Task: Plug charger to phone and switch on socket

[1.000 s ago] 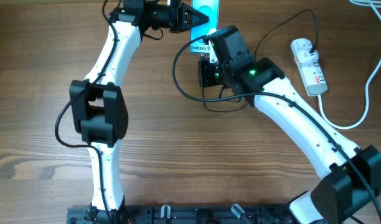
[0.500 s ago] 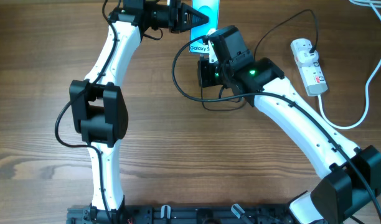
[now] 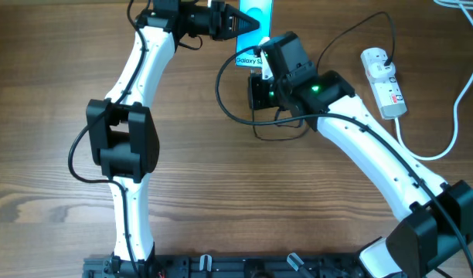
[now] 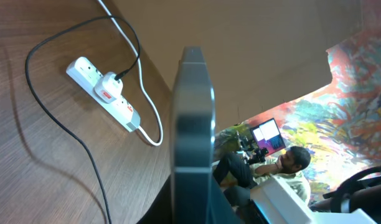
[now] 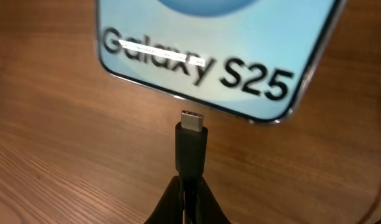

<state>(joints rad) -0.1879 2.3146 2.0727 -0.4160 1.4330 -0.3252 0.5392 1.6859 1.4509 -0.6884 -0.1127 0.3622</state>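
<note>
Across the table (image 3: 51, 154), my left hand (image 3: 250, 25) is clamped on the phone (image 5: 209, 56) at the middle of the far edge. From overhead the phone's top end is cut off and my right arm covers its lower end. The socket (image 3: 383, 81) lies near the far right corner, its switches too small to read. The charger (image 3: 221, 100) has its white plug in the socket. My right hand (image 5: 189, 199) is pinched narrow on the connector tip (image 5: 192, 127), which sits just short of the phone's bottom edge, not touching. Since a second ago my right arm has edged slightly to the right, while the phone and socket have not moved.
</note>
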